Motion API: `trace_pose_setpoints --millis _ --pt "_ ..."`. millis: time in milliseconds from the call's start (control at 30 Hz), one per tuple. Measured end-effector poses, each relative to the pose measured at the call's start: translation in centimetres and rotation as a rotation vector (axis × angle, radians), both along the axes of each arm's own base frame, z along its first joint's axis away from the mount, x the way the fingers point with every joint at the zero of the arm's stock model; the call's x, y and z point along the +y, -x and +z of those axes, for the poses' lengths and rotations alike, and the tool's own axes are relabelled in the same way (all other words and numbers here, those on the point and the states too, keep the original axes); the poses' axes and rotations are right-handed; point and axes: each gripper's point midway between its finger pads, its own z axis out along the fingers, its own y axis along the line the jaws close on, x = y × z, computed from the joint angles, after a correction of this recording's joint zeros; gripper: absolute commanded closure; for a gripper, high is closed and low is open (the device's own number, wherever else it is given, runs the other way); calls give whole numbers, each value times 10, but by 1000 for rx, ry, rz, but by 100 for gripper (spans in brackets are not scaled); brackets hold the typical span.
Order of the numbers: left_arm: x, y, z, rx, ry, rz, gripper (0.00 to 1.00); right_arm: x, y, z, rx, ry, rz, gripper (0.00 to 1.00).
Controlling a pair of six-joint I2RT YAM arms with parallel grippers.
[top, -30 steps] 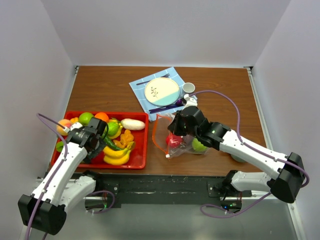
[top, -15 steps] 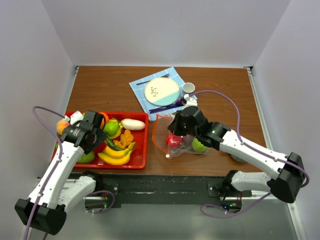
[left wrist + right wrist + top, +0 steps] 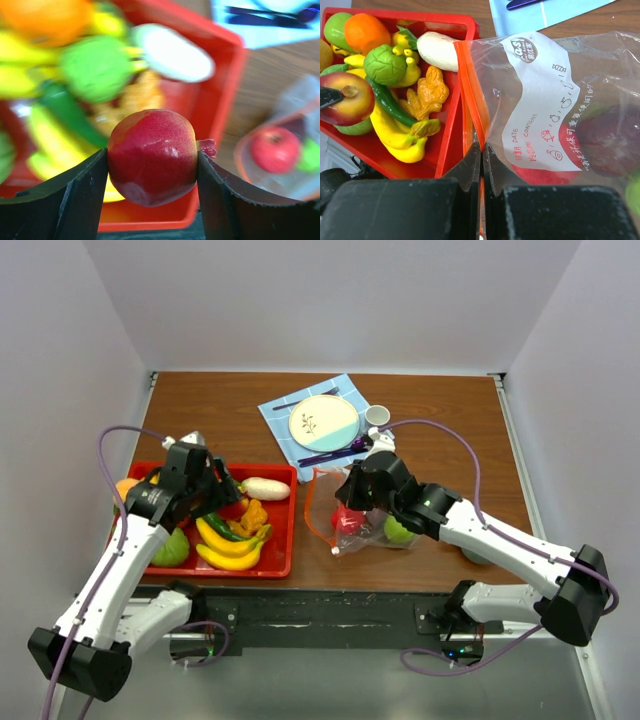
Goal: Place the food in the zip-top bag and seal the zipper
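My left gripper [image 3: 152, 170] is shut on a piece of the food, a round red fruit [image 3: 152, 157] with a small crown, held in the air over the red tray [image 3: 220, 90]. From above, this gripper [image 3: 215, 488] hovers over the tray's middle. The same fruit [image 3: 347, 97] shows at the left of the right wrist view. The zip-top bag [image 3: 365, 520] lies right of the tray with a red apple [image 3: 347, 520] and a green apple [image 3: 399, 531] inside. My right gripper [image 3: 482, 147] is shut on the zipper [image 3: 470, 85], holding up the bag's mouth edge.
The tray [image 3: 283, 540] holds bananas [image 3: 225, 545], a white radish [image 3: 266, 488], a green pepper, ginger, an orange and green fruit. Behind the bag lies a blue napkin [image 3: 283, 420] with a plate [image 3: 324, 421], purple cutlery [image 3: 330, 454] and a small cup [image 3: 377, 416].
My left gripper has lifted from the tray's left part and swung right and farther back with the red fruit in it. The right arm and the bag have not moved.
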Motion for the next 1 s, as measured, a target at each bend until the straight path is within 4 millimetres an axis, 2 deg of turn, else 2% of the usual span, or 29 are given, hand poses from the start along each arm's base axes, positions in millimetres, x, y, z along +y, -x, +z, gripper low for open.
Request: trace_pose_setpoints --millis 233,400,567,700,733,800,833,900,1000 --pt "-65 -22 19 -77 156 -237 91 0 -2 7 -8 -3 -6 100" --pt "-128 -25 27 -109 230 -413 91 1 -3 17 -19 -17 -8 100" --pt "-176 -21 27 -125 297 -510 91 -4 -1 30 -37 -32 -16 100" --pt "-207 -23 22 -124 327 -547 89 -9 1 43 -58 -59 -31 100" --pt "-212 -25 21 -124 329 -547 83 -11 2 45 -62 -63 -35 100" --pt "-223 -29 18 -130 325 -540 81 -16 5 50 -65 -73 -42 100" --pt "-226 -31 18 -139 323 -531 75 -18 6 52 -67 -76 -45 100" --pt "-233 -36 19 -165 312 -505 74 -22 9 56 -71 -84 -51 100" --pt "-238 -41 23 -205 308 -463 61 -25 11 61 -75 -96 -58 100"
